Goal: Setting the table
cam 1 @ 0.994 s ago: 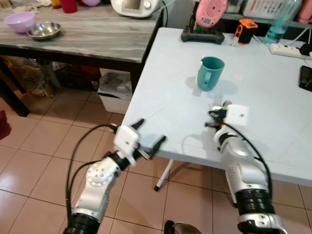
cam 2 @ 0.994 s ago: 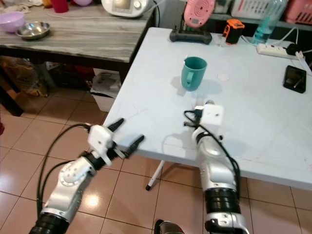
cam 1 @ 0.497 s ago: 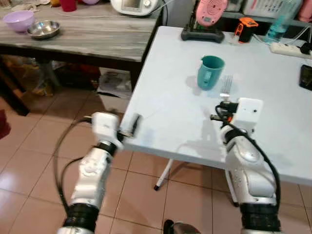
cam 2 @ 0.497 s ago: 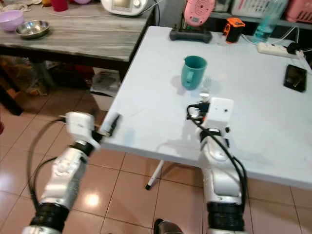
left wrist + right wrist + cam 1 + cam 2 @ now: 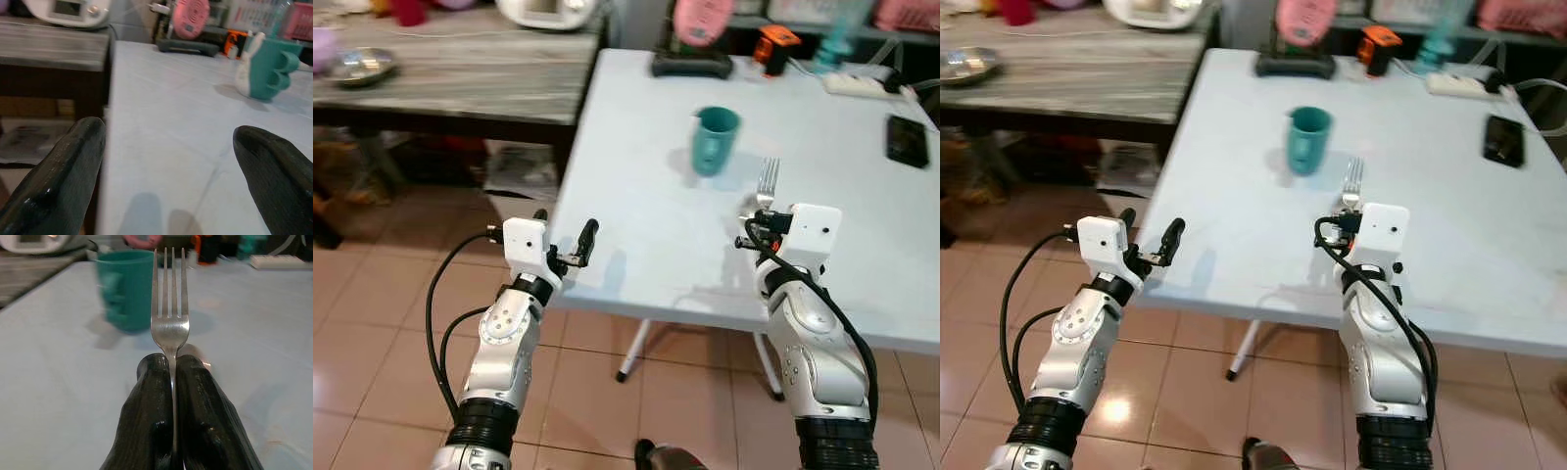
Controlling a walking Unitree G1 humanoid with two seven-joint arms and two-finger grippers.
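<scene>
A teal mug stands upright near the middle of the white table. Just to its right and nearer to me, my right gripper is shut on the handle of a silver fork. The tines point away from me, above the tabletop. In the right wrist view the fork rises from between the closed fingers, with the mug behind it. My left gripper is open at the table's near-left edge and holds nothing. Its fingers are spread wide toward the mug.
A wooden side table with a steel bowl stands at the left. At the white table's far side are a pink device, an orange object, a power strip and a black phone. Tiled floor lies below.
The view has shifted. My left gripper has moved level at the table's edge, its fingers spread. My right gripper has risen, and the fork now points forward beside the mug.
</scene>
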